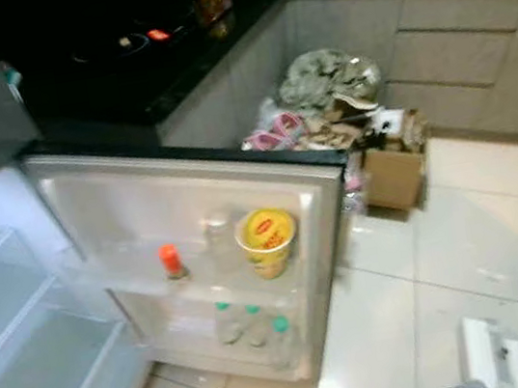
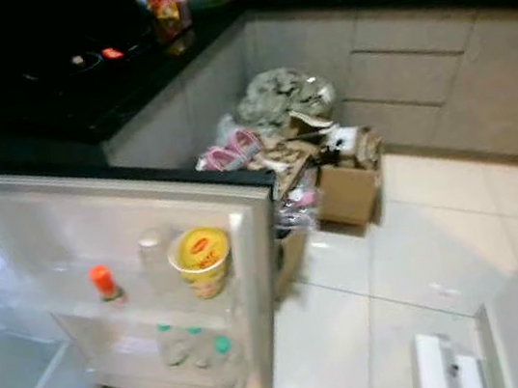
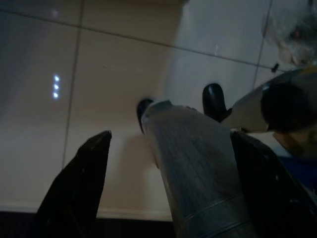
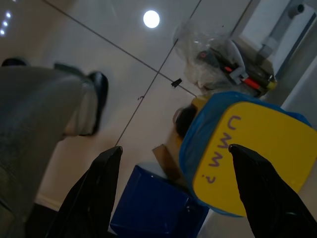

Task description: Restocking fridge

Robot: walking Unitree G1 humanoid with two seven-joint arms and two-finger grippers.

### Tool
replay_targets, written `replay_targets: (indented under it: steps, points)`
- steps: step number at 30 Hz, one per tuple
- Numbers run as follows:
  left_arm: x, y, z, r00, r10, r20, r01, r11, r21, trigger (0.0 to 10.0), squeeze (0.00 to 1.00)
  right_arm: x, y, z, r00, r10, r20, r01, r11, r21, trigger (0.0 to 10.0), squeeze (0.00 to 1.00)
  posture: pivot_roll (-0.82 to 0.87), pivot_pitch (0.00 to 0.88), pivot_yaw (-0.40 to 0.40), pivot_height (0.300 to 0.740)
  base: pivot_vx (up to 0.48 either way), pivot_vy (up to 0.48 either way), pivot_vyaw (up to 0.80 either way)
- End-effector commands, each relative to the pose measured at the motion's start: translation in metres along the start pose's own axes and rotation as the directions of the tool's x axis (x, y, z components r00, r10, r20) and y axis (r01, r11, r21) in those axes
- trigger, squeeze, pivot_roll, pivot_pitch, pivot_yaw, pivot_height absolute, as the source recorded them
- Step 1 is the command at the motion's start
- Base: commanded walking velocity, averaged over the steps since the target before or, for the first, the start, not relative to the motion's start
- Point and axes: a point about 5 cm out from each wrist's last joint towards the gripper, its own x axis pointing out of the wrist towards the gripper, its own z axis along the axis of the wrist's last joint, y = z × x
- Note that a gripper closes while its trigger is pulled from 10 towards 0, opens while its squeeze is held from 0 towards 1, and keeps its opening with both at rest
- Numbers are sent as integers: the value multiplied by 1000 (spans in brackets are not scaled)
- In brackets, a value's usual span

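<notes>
Fridge door [image 1: 124, 204] hangs open; yellow cup [image 1: 267, 241] sits on its shelf beside the orange-capped bottle [image 1: 171, 262]. Looks light, crushable, so grab mid-body. Left claw [image 3: 168, 163] and right claw [image 4: 173, 183] both spread apart, empty.

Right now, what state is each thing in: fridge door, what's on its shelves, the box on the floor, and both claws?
Fridge door: swung open.
Yellow cup: upright on the upper door shelf.
Orange-capped bottle: upright, same shelf.
Green-capped bottles: standing on the lower shelf.
Cardboard box: open.
Left claw: open, empty.
Right claw: open, empty.
</notes>
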Motion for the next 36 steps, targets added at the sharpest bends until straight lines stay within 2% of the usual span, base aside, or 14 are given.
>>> replay_targets:
  steps: [1,10,20,28,36]
  points:
    - [-1,-6,-13,999,-19,-47,18,1000,-14,10000,0,-1,-5,1,1000,-7,16,7,1000,12,10000,0,-58,49,-25,740,0,-292,0]
    - [0,-6,-13,999,7,-42,-8,999,-36,10000,0,0,-5,7,998,32,47,-33,999,38,10000,0,-57,48,-28,740,0,0,781]
    - [0,-7,-14,999,5,-49,-7,999,-31,10000,0,-2,-2,0,998,58,34,-60,997,46,10000,0,-59,50,-27,740,0,0,781]
    - [0,-8,-15,998,11,-63,-13,999,-31,10000,0,-2,-4,-4,999,38,16,-39,998,53,10000,0,-60,50,-25,740,0,0,781]
    - [1,-9,-15,998,6,-66,-7,1000,-25,10000,0,-3,-7,-8,1000,-8,-2,8,999,50,10000,0,-59,49,-24,740,0,0,0]
